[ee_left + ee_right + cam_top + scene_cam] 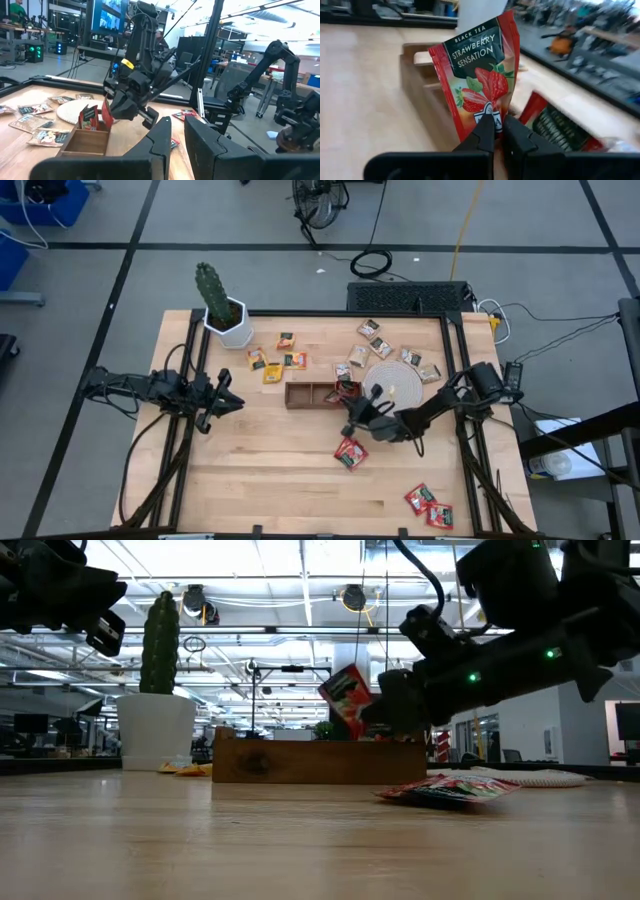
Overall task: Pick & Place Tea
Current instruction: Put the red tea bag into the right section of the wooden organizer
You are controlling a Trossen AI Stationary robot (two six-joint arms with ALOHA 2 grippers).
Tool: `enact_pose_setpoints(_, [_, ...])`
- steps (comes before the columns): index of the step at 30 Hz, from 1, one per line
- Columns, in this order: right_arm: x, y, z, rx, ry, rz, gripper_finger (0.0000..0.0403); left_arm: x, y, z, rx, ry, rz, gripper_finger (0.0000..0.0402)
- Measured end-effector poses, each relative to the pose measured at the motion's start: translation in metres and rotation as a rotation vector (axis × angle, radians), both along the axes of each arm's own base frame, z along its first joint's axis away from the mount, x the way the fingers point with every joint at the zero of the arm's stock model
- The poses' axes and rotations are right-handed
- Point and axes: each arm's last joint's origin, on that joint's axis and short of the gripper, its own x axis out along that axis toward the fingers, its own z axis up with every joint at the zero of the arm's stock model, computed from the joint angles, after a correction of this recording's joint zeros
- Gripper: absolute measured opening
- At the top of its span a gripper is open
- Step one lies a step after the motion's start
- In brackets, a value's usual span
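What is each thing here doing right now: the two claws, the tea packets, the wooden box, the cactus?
Right gripper: shut on red strawberry tea sachet, above the tray's right end.
Left gripper: holds nothing, waiting at the table's left side.
Wooden tray: a red sachet in the right compartment.
Loose red sachet: flat on the table.
Potted cactus: upright.
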Motion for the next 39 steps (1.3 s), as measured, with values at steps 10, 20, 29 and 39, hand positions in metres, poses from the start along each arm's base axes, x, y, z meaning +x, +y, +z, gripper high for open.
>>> enact_pose_setpoints(10, [-0.005,0.003,0.001,-0.131,0.084,-0.098,0.0006,0.0,0.0,0.0,0.0,-0.002,0.0,0.0058])
enact_pose_setpoints(20, [-0.007,-0.002,-0.007,-0.115,0.14,-0.104,0.0024,0.0,0.0,0.0,0.0,-0.001,0.0,0.0058])
enact_pose_setpoints(29, [-0.007,-0.002,-0.006,-0.136,0.159,-0.098,0.0103,0.0,0.0,0.0,0.0,-0.001,0.0,0.0058])
enact_pose_setpoints(39, [-0.007,0.0,-0.005,-0.178,0.194,-0.08,0.0134,0.0,0.0,0.0,0.0,-0.001,0.0,0.0058])
